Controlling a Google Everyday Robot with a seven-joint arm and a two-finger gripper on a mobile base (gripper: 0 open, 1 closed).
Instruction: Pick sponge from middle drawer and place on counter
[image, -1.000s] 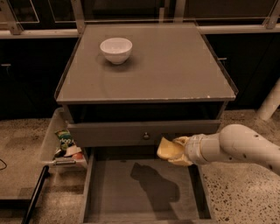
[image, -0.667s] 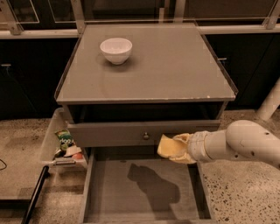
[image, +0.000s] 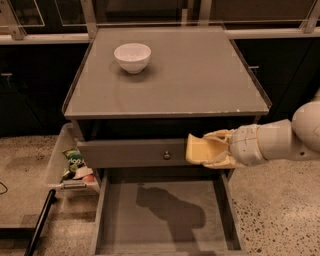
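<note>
The pale-yellow sponge (image: 198, 149) is held in my gripper (image: 212, 148), which is shut on it, in front of the grey drawer front with the round knob (image: 166, 155). It hangs above the open middle drawer (image: 162, 220), whose flat grey floor is bare and shows the arm's shadow. My white arm (image: 280, 138) reaches in from the right. The grey counter (image: 170, 75) lies above and behind the gripper, its front edge just over the sponge.
A white bowl (image: 132, 57) stands on the counter at the back left. A clear plastic bin of snack packets (image: 70, 162) sits on the floor left of the cabinet. A dark rod (image: 40, 222) lies at the lower left. Speckled floor lies on both sides.
The gripper with the sponge has risen and shifted slightly right, staying in front of the drawer front. Nothing else has moved.
</note>
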